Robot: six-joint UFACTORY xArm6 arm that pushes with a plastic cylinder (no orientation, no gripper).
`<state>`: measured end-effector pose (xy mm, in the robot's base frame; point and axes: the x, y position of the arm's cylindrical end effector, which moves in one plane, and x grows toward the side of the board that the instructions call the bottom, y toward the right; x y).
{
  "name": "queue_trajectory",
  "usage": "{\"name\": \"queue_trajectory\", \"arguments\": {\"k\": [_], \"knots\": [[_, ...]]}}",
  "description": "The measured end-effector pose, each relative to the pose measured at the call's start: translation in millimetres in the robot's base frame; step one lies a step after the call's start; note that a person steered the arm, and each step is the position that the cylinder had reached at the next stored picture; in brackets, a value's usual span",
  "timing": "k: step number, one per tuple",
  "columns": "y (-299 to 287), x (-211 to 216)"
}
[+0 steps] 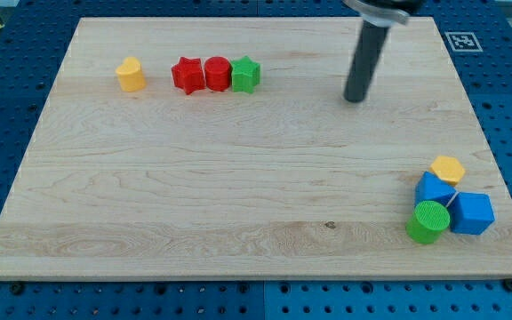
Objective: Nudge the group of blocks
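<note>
Nearest the camera, a green cylinder (428, 221) sits at the tabletop's (238, 196) lower right, touching two blue blocks (433, 188) (472, 213) whose shapes are hard to read, with a yellow hexagon (448, 169) just above them. Well apart from that cylinder, toward the view's top left, a red star (187, 75), red cylinder (217, 73) and green star (245, 74) touch in a row, a yellow block (131, 75) beside them. My tip (356, 98) stands right of the green star; the rod's top is cut off, and no claw exists to judge.

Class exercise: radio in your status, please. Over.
My tip on bare board, touching nothing. Red star, red cylinder, green star grouped to view's left. Path clear.
</note>
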<state>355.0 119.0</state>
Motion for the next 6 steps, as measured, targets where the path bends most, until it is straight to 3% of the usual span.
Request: {"name": "queue_trajectory", "arguments": {"k": [1,3,4,6], "knots": [[-4.4,-4.1],[-84.2,-53.6],[-95.4,-53.6],[-189.0,-67.0]]}}
